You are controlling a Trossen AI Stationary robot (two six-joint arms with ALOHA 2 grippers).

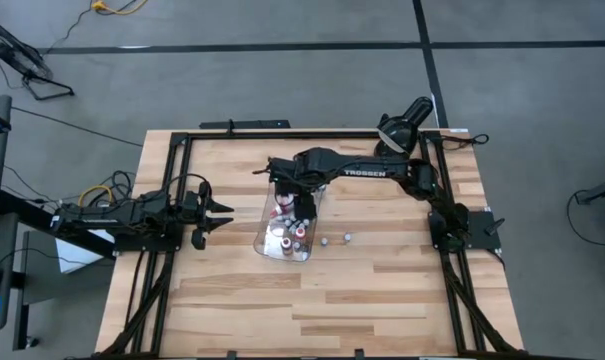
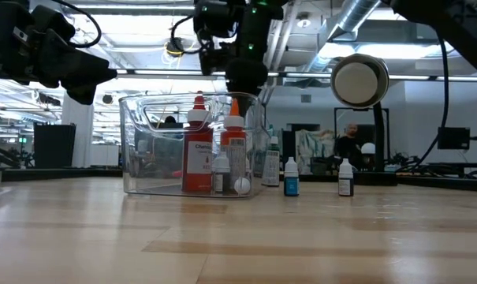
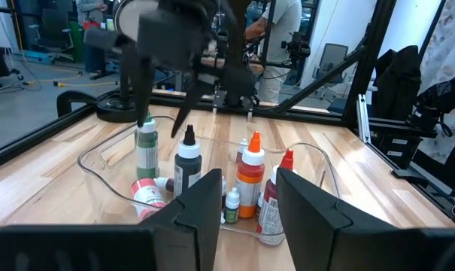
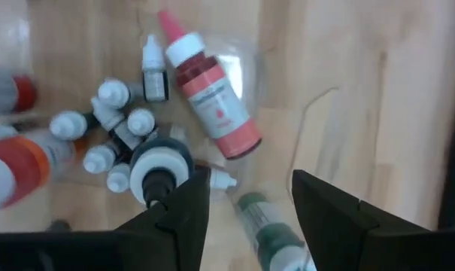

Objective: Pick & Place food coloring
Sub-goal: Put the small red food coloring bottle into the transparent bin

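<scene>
Surface: pale wood table [image 1: 382, 300]; workshop room behind, a person [image 2: 350, 146] far off. Clear tray [image 1: 265, 232] at table centre holds the food coloring [image 1: 288, 236], tall and tiny bottles, some upright, some on their sides; two small bottles [image 2: 291, 178] stand just beside the tray. Right gripper [image 1: 285, 183] hovers above the tray, fingers spread. Left gripper [image 1: 222, 213] waits beside the tray, fingers spread.

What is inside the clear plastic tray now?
The clear tray holds standing bottles: red, orange, green and black. Small white-capped bottles lie between them. The right gripper is above the tray, open, and covers part of it from overhead.
</scene>
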